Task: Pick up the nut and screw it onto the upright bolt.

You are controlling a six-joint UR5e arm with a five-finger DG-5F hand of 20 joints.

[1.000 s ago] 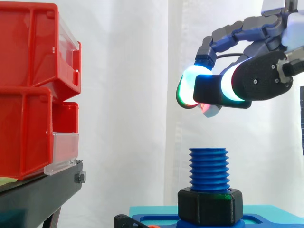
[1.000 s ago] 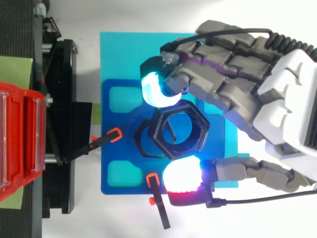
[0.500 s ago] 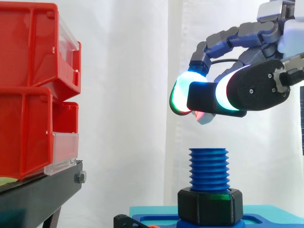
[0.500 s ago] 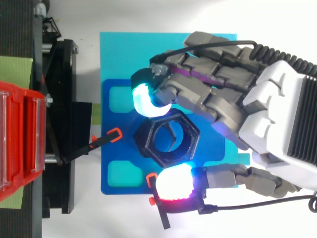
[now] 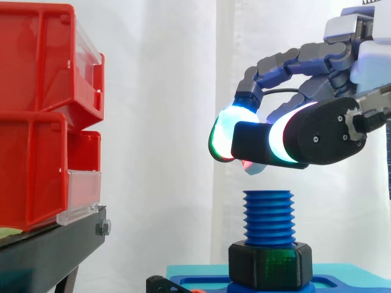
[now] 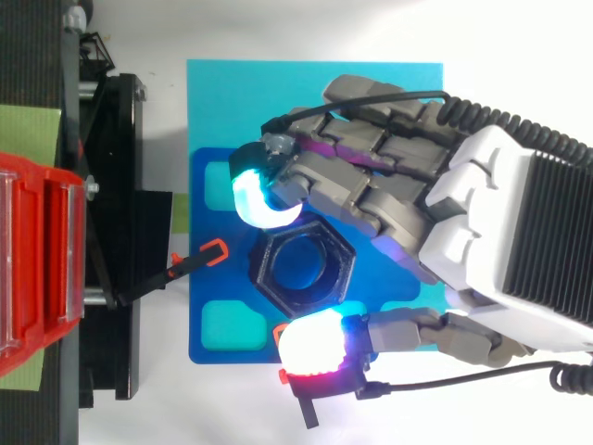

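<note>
A black hex nut (image 5: 252, 141) is pinched between the glowing fingertips of my hand (image 5: 330, 131), which comes in from the right. The nut hangs slightly tilted a short gap above the top of the upright blue threaded bolt (image 5: 269, 217). From above, the nut (image 6: 262, 271) sits centred over the bolt, whose blue top shows through its hole, with one pad (image 6: 255, 195) behind it and one pad (image 6: 313, 348) in front. The hand (image 6: 482, 232) covers the right side of the plate. A second black nut (image 5: 270, 265) sits at the bolt's foot.
Red bins (image 5: 36, 122) are stacked on a black stand (image 5: 49, 247) at the left. The bolt stands on a blue base plate (image 6: 208, 278) on a teal mat (image 6: 278, 93). Two orange-tipped clamps (image 6: 215, 250) (image 6: 296, 389) hold the plate's left and front edges.
My hand has carried the nut leftward and slightly down. It was offset to the right of the bolt and now sits centred above it.
</note>
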